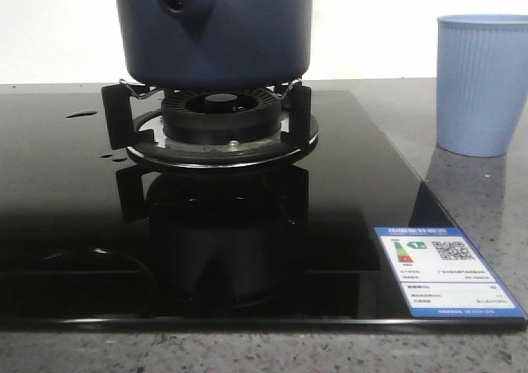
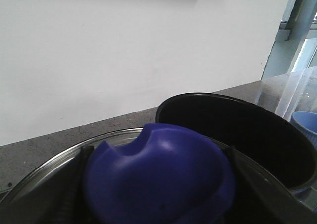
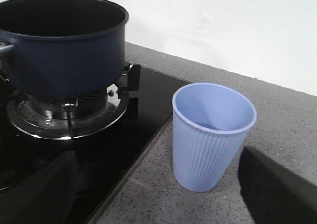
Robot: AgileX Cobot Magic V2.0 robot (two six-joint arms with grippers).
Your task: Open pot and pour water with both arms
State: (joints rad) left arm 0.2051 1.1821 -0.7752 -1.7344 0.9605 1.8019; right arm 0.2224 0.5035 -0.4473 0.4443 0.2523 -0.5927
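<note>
The dark navy pot (image 1: 216, 28) stands on the burner's supports, and in the right wrist view the pot (image 3: 64, 45) is uncovered with a dark inside. My left gripper (image 2: 158, 184) is shut on the blue knob (image 2: 163, 169) of the glass lid (image 2: 59, 159), held beside the open pot (image 2: 237, 130). The fingers (image 2: 74, 189) press the knob from both sides. My right gripper (image 3: 158, 194) is open just in front of the pale blue ribbed cup (image 3: 210, 135), not touching it. Neither gripper shows in the front view. I cannot make out any water.
The burner (image 1: 219, 125) sits on a black glass hob (image 1: 74, 208) with a label sticker (image 1: 441, 270) at its near right corner. The cup (image 1: 483, 84) stands on the grey stone counter (image 1: 487, 200) to the right of the hob. A white wall is behind.
</note>
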